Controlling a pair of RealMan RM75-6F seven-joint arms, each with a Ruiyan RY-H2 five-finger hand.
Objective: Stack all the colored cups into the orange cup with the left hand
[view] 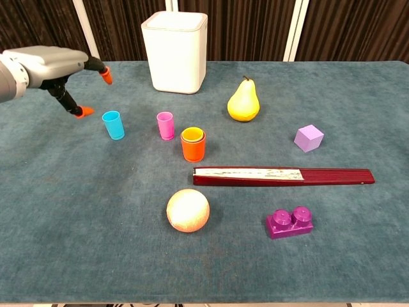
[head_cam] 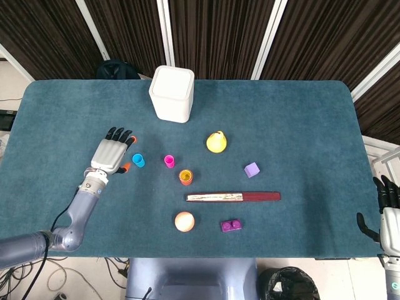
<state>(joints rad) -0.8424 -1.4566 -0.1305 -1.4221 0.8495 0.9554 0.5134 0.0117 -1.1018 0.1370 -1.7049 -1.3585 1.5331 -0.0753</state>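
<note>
seen from above and from the chest: a teal table (head_cam: 300,112), a white bin (head_cam: 171,94) at its far side, its inside hidden from both views. near the left edge, the left hand (head_cam: 111,154) held above the cloth, fingers spread, empty. just to its right, upright and apart from the fingertips, the blue cup (head_cam: 138,160); further right in the same line, the pink cup (head_cam: 169,161), then the orange cup (head_cam: 185,177) slightly nearer the front edge. inside the orange cup, a yellow cup (view: 192,135) already nested; blue and pink both empty and both still to be stacked. at the far right edge, well apart from every cup, the right hand (head_cam: 389,203), fingers apart, idle. likely next: a short reach rightward to the blue cup, the nearest of the two, for a grip round its wall.
</note>
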